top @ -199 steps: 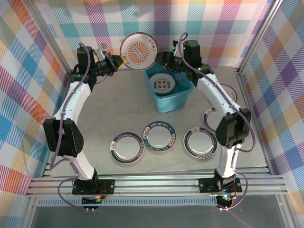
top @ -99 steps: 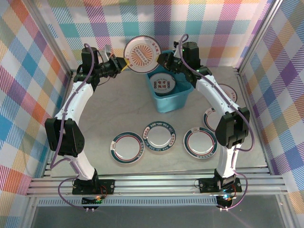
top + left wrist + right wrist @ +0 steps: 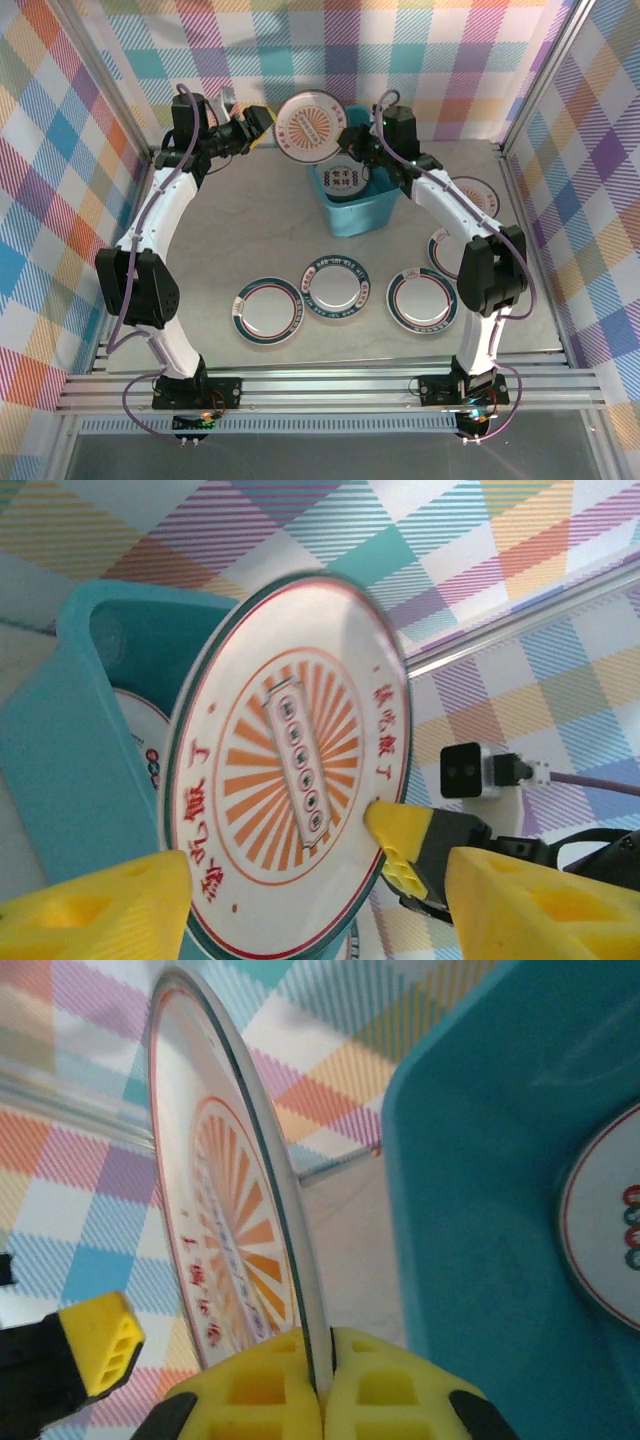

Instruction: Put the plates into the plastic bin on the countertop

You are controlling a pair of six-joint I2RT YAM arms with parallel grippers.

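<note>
Round white plates, seven counted: one orange-sunburst plate (image 3: 313, 125) in the air at the far end of the teal-blue rectangular plastic bin (image 3: 358, 218), one plate inside the bin (image 3: 345, 180), three in a row (image 3: 338, 287) on the pale grey marbled countertop (image 3: 230, 230), and two partly hidden (image 3: 443, 250) beside the right arm (image 3: 455, 205). Clamped tight on the airborne plate's rim is the right gripper (image 3: 322, 1360). Just beside that plate, the left gripper (image 3: 258, 124) has its fingers spread wide and holds nothing.

My right arm (image 3: 445, 200) hides part of the side plate (image 3: 486, 193) at three o'clock; in my right wrist view the binned plate (image 3: 605, 1225) is cut off at three o'clock.
</note>
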